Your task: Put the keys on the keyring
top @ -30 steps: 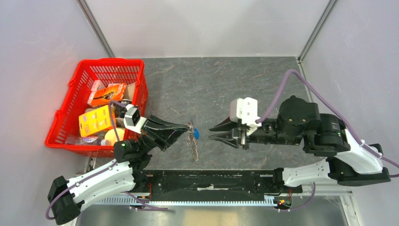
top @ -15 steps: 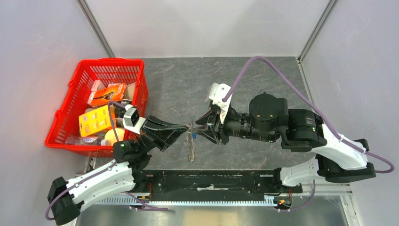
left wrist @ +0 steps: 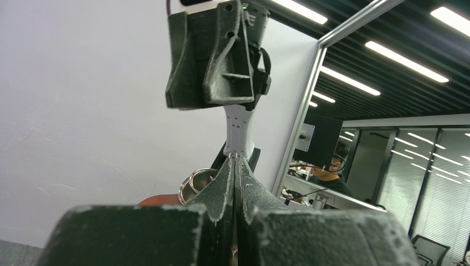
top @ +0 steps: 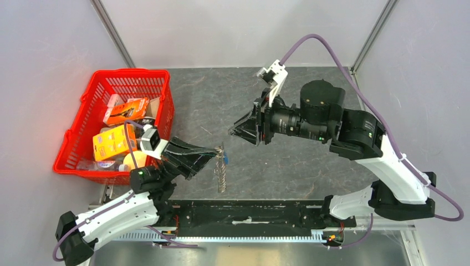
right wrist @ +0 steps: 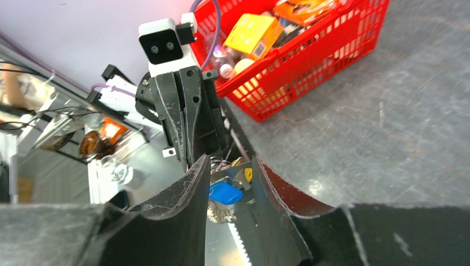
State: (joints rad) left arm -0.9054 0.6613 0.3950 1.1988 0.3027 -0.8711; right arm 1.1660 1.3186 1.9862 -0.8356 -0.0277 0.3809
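Observation:
My left gripper is shut on the keyring, whose silver link chain dangles below it. In the left wrist view the fingers are pressed together, with the silver rings just left of them. My right gripper hangs above and to the right of the ring, apart from it, open and empty. In the right wrist view the blue-headed key, a yellow-gold piece and the chain hang under the left gripper, seen beyond the open jaws.
A red basket with several packets stands at the table's left, close behind the left arm. The grey table runs to grey walls at the back and sides. A black rail lies along the near edge.
My right gripper came in to the keyring half a second ago, then drew back up and away to the right. The left gripper stays shut on the ring and has shifted slightly left.

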